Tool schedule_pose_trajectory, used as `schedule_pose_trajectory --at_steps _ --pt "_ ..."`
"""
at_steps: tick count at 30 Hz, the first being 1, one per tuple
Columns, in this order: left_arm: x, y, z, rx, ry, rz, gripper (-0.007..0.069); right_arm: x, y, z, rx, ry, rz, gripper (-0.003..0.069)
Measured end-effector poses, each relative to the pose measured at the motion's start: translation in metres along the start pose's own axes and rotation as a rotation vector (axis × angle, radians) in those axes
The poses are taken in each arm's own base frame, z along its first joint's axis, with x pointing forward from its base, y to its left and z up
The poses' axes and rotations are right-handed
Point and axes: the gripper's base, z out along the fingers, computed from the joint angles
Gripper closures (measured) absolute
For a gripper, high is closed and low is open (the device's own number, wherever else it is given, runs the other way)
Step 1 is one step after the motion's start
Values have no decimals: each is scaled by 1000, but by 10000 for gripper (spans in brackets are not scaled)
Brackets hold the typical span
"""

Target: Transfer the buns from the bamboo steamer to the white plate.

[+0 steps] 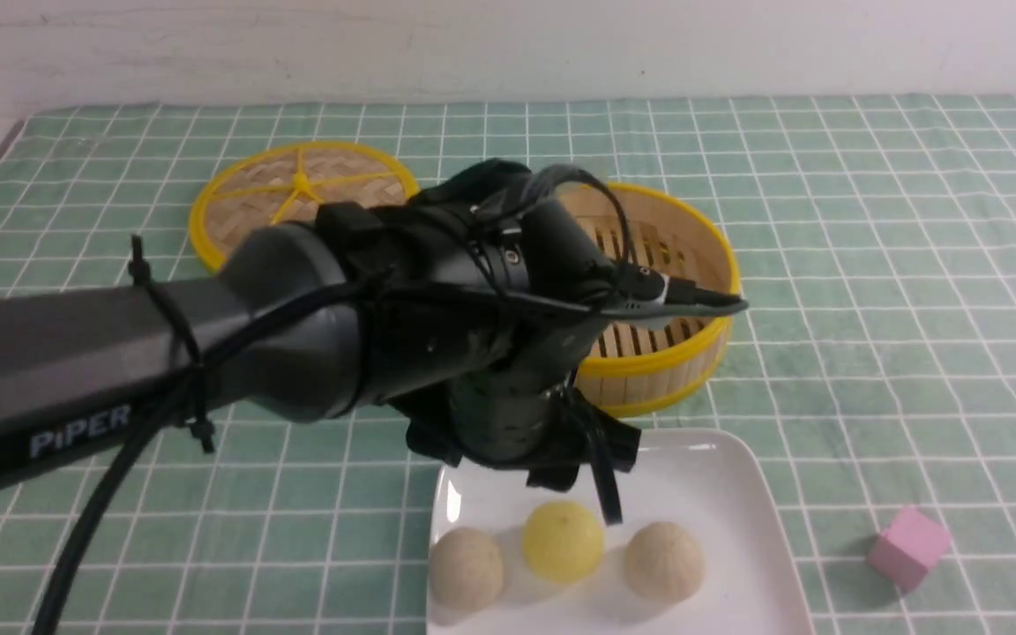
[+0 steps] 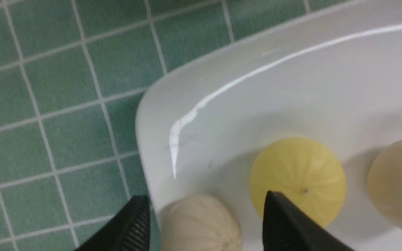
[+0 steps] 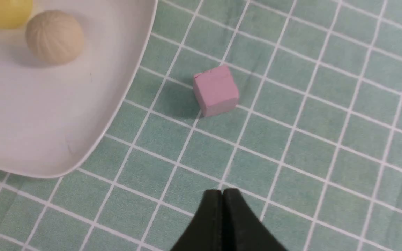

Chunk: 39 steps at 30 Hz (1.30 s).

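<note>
step: release of last bun, by my read. All three buns sit on the white plate (image 1: 728, 494); steamer floor shows only bare slats where visible.
left gripper (image 2: 204, 223): mine, over the plate's left-rear part; jaws spread wide, nothing between the pads. In wrist view the fingertips (image 2: 136, 218) straddle the left beige bun (image 2: 201, 223) with air either side, so it's let go, not held.
right gripper (image 3: 223, 209): jaws pressed together, empty, hanging over bare cloth near the pink cube (image 3: 215, 90). Not in front view.
buns: left beige bun (image 1: 466, 569), yellow bun (image 1: 563, 541), right beige bun (image 1: 664, 561), in a loose row well back from plate's front edge. Left & yellow nearly touching; right one a little apart. All upright, pleats up.
bamboo steamer (image 1: 702, 251): behind plate, partly hidden by my left arm; the hidden bit I can't vouch for.
lid (image 1: 296, 190): flat on the checked cloth (image 1: 870, 265), left-rear of steamer, just beside it.
progress: looks complete, pending a clear look into the steamer.
next: lift L arm straight up, jaws kept apart, so a fingertip doesn't nudge the beige bun into the yellow one. Then pull back to clear the view & confirm steamer empty.
risk: round buns roll easy on glossy plate; sideways exit could knock one off the edge.
</note>
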Motion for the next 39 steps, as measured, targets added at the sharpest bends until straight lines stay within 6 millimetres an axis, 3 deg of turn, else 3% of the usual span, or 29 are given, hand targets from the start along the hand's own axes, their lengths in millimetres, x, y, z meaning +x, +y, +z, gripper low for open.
schedule_pose_trajectory --at_steps 4,8,11,13,16,22,39 --pt "-9 -1 -10 8 -39 -6 200 17 -6 -38 18 -130 66 675" --pt "-11 -1 -12 12 -48 -7 248 36 -9 -54 -8 -344 181 675" --pt "-11 -2 -12 14 -50 -7 300 41 -8 -48 -47 -534 207 675" --pt "-12 -2 -12 17 -55 -6 359 39 -6 -33 -65 -694 183 674" --pt "-13 -2 -12 14 -66 0 434 36 -4 -19 -81 -795 157 673" --pt "-14 -3 -12 23 -82 2 502 37 -3 -12 -83 -799 152 669" --pt "-19 -6 -13 67 -132 1 496 46 -1 -3 -110 -672 195 664"
